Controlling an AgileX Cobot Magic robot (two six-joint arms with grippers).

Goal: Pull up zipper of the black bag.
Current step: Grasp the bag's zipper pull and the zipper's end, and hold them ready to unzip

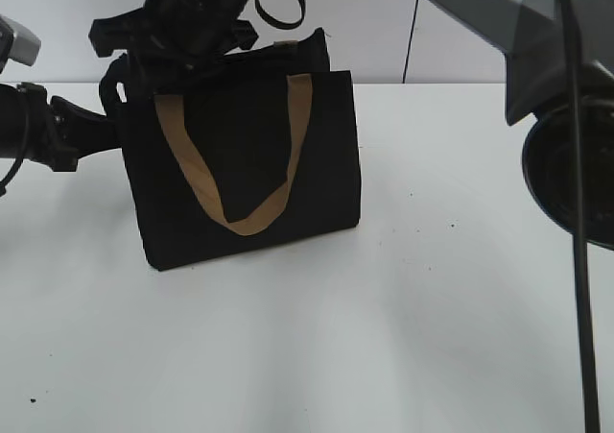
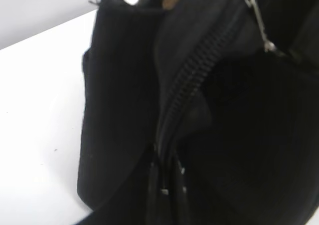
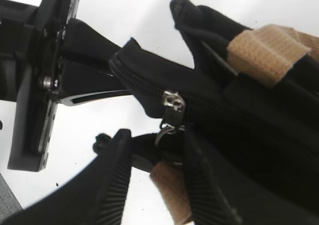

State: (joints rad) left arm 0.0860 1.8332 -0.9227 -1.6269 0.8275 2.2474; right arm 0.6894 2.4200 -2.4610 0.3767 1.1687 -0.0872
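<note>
The black bag (image 1: 245,164) stands upright on the white table, one tan handle hanging down its front. My left gripper (image 1: 110,92) comes from the left and is shut on the bag's left end fabric; the left wrist view shows its fingers (image 2: 167,185) pinching the fabric below the zip line. The zipper (image 3: 173,108) is a silver pull with a ring, hanging from the black zip line near that end. It also shows in the left wrist view (image 2: 259,23). My right gripper (image 3: 154,142) is above the bag top (image 1: 192,39), open, with the pull's ring between its ribbed fingers.
The white table (image 1: 432,289) stretches to the front and right of the bag. The right arm's dark links and cable (image 1: 576,164) fill the upper right. A second tan handle (image 3: 269,50) lies over the bag's top. A white wall is behind.
</note>
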